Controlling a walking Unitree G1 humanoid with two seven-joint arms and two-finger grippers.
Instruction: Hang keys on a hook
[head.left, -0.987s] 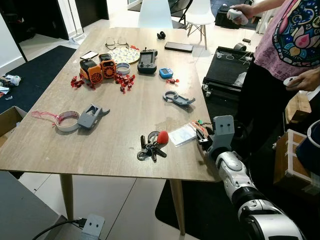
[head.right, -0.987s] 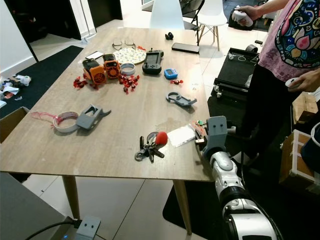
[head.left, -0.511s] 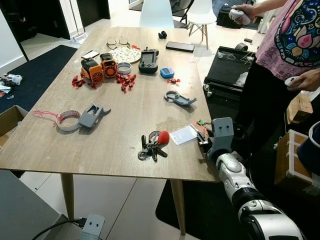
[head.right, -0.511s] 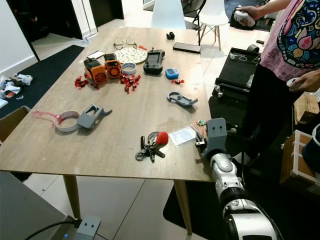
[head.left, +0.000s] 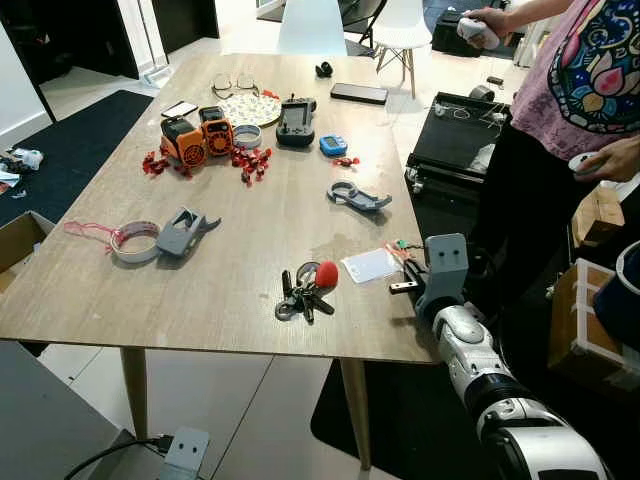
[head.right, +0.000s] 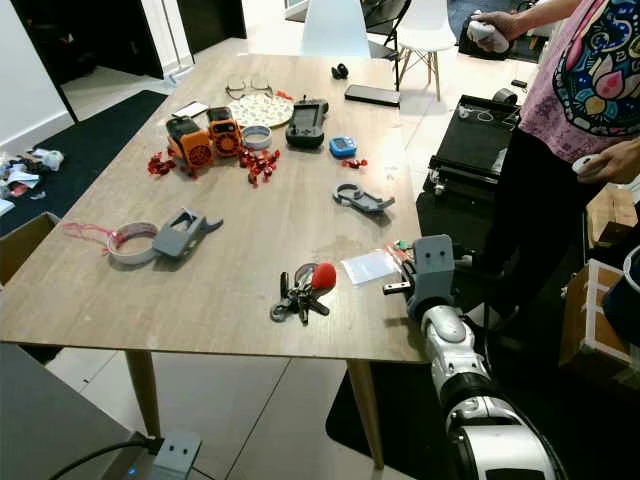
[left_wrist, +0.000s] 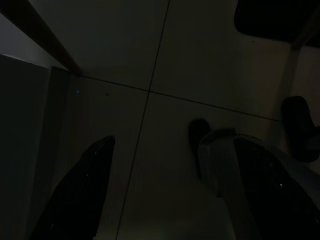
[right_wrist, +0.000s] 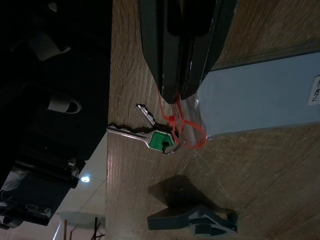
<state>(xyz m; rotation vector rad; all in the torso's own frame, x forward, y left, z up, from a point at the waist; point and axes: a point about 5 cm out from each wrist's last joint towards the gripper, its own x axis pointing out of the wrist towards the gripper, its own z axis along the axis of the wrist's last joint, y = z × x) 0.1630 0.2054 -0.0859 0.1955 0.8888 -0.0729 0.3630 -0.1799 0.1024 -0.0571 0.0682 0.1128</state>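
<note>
Two bunches of keys lie on the wooden bench (head.left: 150, 290). The small keys (right_wrist: 150, 137), one with a green head, sit on a red loop (right_wrist: 187, 131) just past the tips of the right gripper (right_wrist: 177, 92), whose fingers (right_wrist: 160, 55) are clenched flat together over the bench with the red loop running up to their tips; whether the loop is pinched between them I cannot tell. In the head views the same right gripper (head.left: 400, 288) reaches in over the bench's right edge, with the small clear bag (head.left: 370, 265) touching its tips and the green-headed keys just beyond them near the edge. Farther out from the fingers, toward the bench's middle, lies the bigger key bunch with a red ball (head.left: 308, 288). Well beyond the fingertips rests a grey hook-shaped part (head.left: 357, 197), also seen in the right wrist view past the green-headed keys. Far from the fingers, at the other side, lie a tape roll (head.left: 134, 241) and a grey clamp (head.left: 184, 232); at the far end stand orange gadgets (head.left: 197, 137), a black controller (head.left: 294, 122) and red scraps (head.left: 250, 162). A person (head.left: 570, 120) stands beside the bench, each hand holding a white controller (head.left: 470, 30). The left gripper (left_wrist: 165, 195) hangs over a dark tiled floor (left_wrist: 150, 60), fingers spread apart and released.
</note>
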